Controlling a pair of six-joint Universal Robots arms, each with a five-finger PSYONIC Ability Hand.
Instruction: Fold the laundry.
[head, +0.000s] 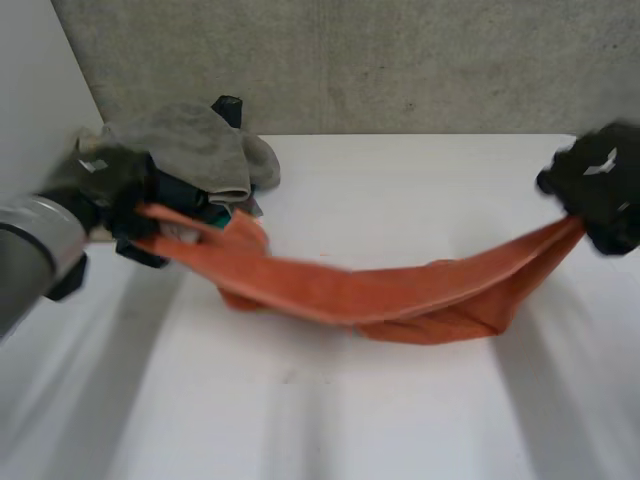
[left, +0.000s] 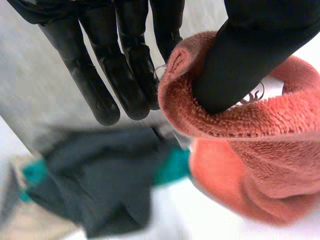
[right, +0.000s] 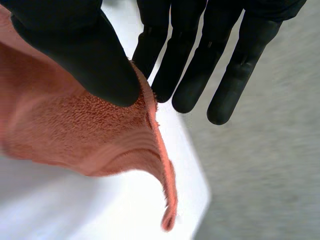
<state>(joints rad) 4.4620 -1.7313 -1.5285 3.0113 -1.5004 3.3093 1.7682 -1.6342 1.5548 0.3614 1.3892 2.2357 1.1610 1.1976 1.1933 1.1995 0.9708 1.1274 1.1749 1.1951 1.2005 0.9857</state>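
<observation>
- Left hand (head: 115, 190), at the left of the head view, pinches an end of the orange towel (head: 380, 295) between thumb and fingers.
- Right hand (head: 600, 190), at the far right, clamps the opposite end against its thumb.
- Between the 2 hands the towel hangs twisted and bunched, its middle sagging to the table (head: 420, 180) at mid-frame.
- Just behind the left hand, at upper left, sits a laundry pile (head: 195, 145) of grey and dark cloths.
- Step, as I judge it: stretching the towel out before folding. Next it needs untwisting and laying flat, clear of the pile.
</observation>
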